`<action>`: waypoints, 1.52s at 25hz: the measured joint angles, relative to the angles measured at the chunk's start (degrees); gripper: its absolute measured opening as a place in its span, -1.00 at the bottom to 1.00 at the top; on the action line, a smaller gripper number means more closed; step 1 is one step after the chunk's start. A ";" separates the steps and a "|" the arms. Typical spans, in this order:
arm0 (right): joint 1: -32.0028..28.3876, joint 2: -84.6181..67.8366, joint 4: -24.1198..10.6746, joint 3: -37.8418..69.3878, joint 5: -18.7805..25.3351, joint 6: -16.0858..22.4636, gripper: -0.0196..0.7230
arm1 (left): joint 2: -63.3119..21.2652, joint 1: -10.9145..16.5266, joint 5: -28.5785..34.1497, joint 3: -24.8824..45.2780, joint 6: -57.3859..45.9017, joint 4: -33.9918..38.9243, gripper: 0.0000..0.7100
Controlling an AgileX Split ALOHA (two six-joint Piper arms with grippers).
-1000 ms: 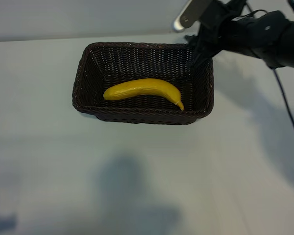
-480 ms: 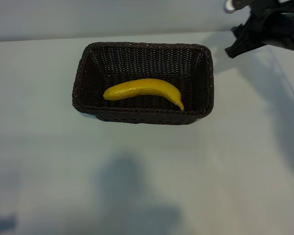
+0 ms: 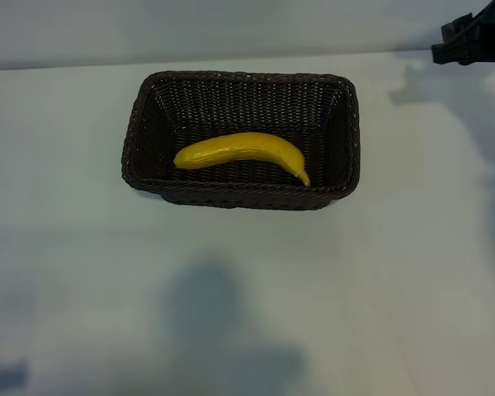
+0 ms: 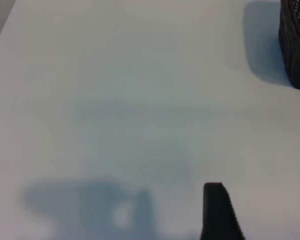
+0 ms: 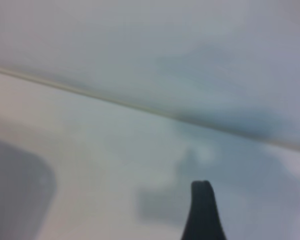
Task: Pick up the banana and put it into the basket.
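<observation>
Right end effector [image 3: 472, 45] empty; banana [image 3: 242, 152] in basket [image 3: 140, 115]

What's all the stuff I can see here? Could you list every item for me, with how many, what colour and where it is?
banana: one, yellow with a small dark tip, lying on the floor of the basket, its stem end toward the basket's right side in the exterior view.
basket: one, dark brown wicker, rectangular, standing on the table a little above the middle of the exterior view; one corner also shows at the edge of the left wrist view.
table: one, pale whitish, under everything, crossed by soft shadows.
right gripper: one, black, at the top right corner of the exterior view, well clear of the basket, holding nothing.
left gripper: one, black, seen only in its own wrist view, over bare table beside the basket, open and empty.
</observation>
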 joint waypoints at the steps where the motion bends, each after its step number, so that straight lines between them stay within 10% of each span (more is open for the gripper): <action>1: -0.90 0.00 -0.90 0.00 2.34 1.38 0.46 | 0.00 0.00 0.00 0.00 0.00 0.00 0.26; 7: -5.64 -0.68 -14.77 0.00 12.83 15.77 0.46 | 0.00 0.00 0.00 0.00 0.00 0.00 0.26; 22: -6.09 -5.85 -49.46 0.00 21.04 51.52 0.46 | 0.00 0.00 0.00 0.00 0.00 0.00 0.26; 38: -6.58 -11.86 -69.07 0.00 36.21 77.21 0.45 | 0.00 0.00 0.00 0.00 -0.13 0.00 0.26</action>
